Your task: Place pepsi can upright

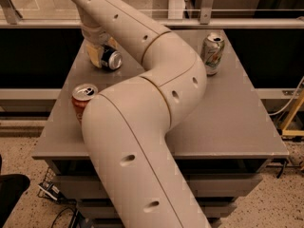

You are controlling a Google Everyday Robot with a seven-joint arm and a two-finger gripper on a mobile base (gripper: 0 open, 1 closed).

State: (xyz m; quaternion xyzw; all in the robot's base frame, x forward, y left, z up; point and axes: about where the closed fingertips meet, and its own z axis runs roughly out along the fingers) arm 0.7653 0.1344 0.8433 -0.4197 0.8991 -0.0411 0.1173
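Far left on grey metal table (237, 127): dark blue aluminium pepsi can (112, 60) on its side, against beige gripper (99, 54); grip cannot tell.

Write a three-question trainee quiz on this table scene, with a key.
1. True or false: the pepsi can stands upright.
2. Where is the gripper? A) at the pepsi can, near the table's far left corner; B) over the table's near right corner; C) down by the floor.
3. How many cans are on the table?

Key: 1 false, it is on its side. 2 A. 3 three: the pepsi can, the red can and the white and green can.
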